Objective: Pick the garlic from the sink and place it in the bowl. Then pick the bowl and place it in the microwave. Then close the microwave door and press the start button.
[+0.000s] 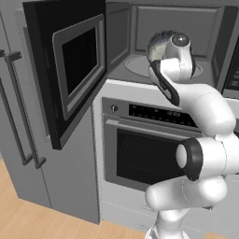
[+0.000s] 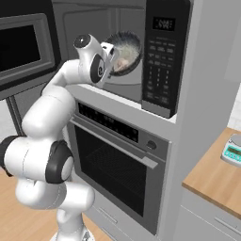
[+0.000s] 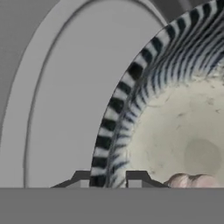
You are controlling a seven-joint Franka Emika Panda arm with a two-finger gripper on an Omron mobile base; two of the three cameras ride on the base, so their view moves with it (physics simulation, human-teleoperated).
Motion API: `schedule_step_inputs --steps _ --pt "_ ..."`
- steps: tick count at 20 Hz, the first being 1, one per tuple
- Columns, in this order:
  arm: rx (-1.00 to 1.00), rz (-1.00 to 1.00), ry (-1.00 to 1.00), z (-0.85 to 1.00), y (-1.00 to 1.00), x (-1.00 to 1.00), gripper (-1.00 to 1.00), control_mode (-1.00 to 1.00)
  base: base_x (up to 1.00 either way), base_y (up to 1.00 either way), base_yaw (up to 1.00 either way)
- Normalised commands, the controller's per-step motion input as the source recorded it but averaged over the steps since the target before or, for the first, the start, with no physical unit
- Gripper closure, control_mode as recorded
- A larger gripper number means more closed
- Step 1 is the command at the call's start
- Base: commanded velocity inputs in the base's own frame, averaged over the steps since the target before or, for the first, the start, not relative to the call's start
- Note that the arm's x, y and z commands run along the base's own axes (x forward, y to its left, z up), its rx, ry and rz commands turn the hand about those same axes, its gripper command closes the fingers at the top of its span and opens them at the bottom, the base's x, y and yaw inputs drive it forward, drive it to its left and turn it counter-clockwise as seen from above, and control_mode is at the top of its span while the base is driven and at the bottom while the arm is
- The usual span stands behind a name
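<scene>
Now one bowl (image 3: 144, 109), one garlic (image 3: 192, 180) inside.

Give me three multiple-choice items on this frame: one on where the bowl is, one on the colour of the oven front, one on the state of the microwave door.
1. Where is the bowl?
A. In the sink
B. Inside the microwave cavity, held tilted at the end effector
C. On the wooden counter

2. What colour is the oven front?
A. Grey with a black window
B. Red
C. Wood brown

3. How does the microwave door stand?
A. Shut
B. Taken off
C. Swung open to the left

Key: 1 B, the right base view shows the bowl tipped inside the cavity with the garlic in it, and the hand view shows the fingers astride its rim; 2 A, grey panel around a dark window; 3 C, the left base view shows it open and the bowl in the cavity.
</scene>
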Motion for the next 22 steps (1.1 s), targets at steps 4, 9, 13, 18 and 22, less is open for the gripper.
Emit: schedule_step_inputs --steps 4,9,13,18,22 --pt "0.0 0.0 -0.25 0.0 0.0 0.0 -1.0 -1.0 0.0 0.0 0.0" --pt "-0.01 0.0 -0.58 -0.08 0.0 -0.16 -1.0 -1.0 0.0 0.0 0.0" --pt "-0.01 0.0 -0.54 0.01 0.04 -0.54 -1.0 -1.0 0.0 0.0 0.0" --pt "0.01 0.0 -0.34 0.22 0.0 -0.62 -1.0 -1.0 0.0 0.0 0.0" --pt "0.07 0.0 -0.11 0.57 0.06 -0.99 -1.0 -1.0 0.0 0.0 0.0"
